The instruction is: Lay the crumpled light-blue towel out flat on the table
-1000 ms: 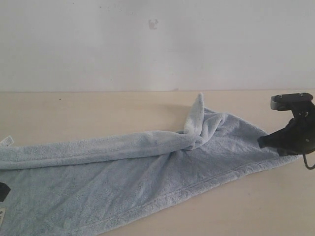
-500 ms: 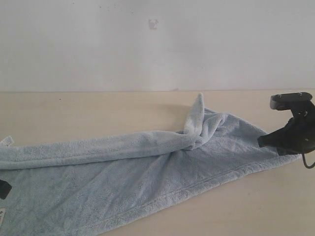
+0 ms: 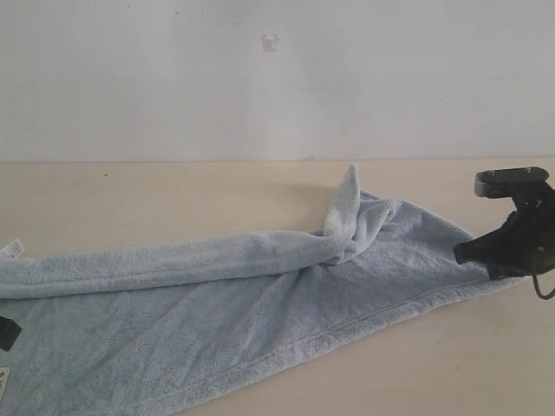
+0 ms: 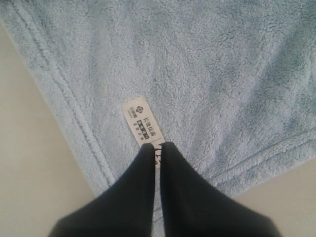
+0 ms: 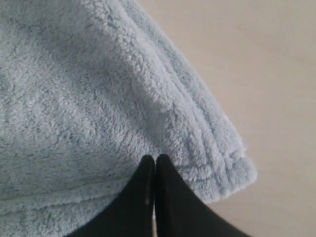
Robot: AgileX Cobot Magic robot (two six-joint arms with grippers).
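Spreading is judged part done. The pale light-blue fluffy terry towel [image 3: 260, 321] lies drawn out lengthwise on the broad cream wood-look counter [image 3: 130, 199]. Its far long edge is rolled over on itself and gathers into an upstanding twisted peak [image 3: 347, 204] about mid-length.

Well to the right of that peak, the black right gripper [image 3: 461, 251] is shut and empty just over the towel's end corner. Its wrist view shows the fingers pressed together over the thick stitched hem. Well to the left of the peak and nearer the camera, the black left gripper [image 3: 7, 332] hovers empty above the opposite corner, fingers together.

The step in hand appears to be getting the right gripper in place to grasp its corner. The next move likely calls for a fresh hold on the towel's right end, drawing it away from the left end.

A small white rectangular label [image 4: 139, 118] lies just beside the left gripper's tips. It carries a round emblem and lines of dark print, too small to read. A second tab with dark print shows between the fingers.
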